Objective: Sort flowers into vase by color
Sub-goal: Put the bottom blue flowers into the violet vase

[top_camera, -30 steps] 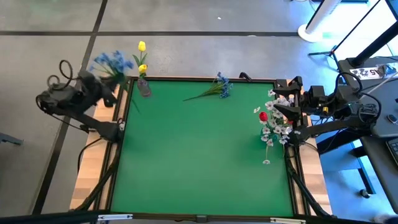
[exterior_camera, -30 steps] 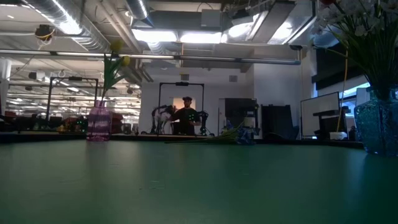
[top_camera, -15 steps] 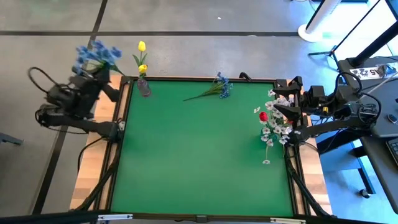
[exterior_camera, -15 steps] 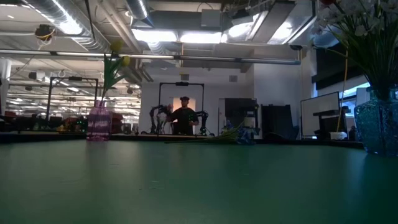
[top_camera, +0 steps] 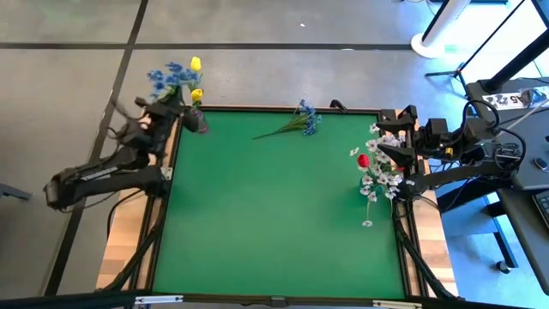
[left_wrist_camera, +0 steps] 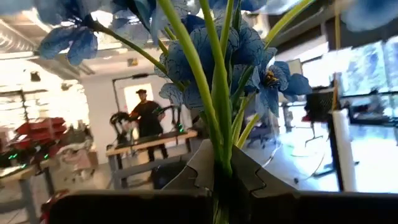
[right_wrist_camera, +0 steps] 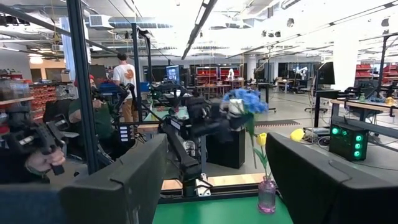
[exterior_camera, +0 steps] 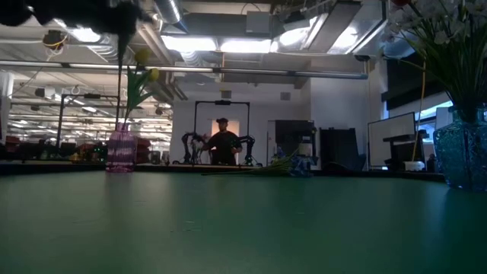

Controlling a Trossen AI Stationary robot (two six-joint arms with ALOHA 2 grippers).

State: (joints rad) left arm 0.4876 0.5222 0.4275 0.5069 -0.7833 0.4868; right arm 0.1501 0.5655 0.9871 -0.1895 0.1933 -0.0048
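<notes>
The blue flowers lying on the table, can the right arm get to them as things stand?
Probably yes. The blue flowers lie alone on the mat near its far edge, nothing over them. The right tool is open and empty beside the blue vase, the mat between bare.

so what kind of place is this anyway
Most likely a robotics lab or workshop in a big open hall. Other robot arm rigs stand on benches behind the green table, a person works at one, and ducts run bare overhead.
</notes>
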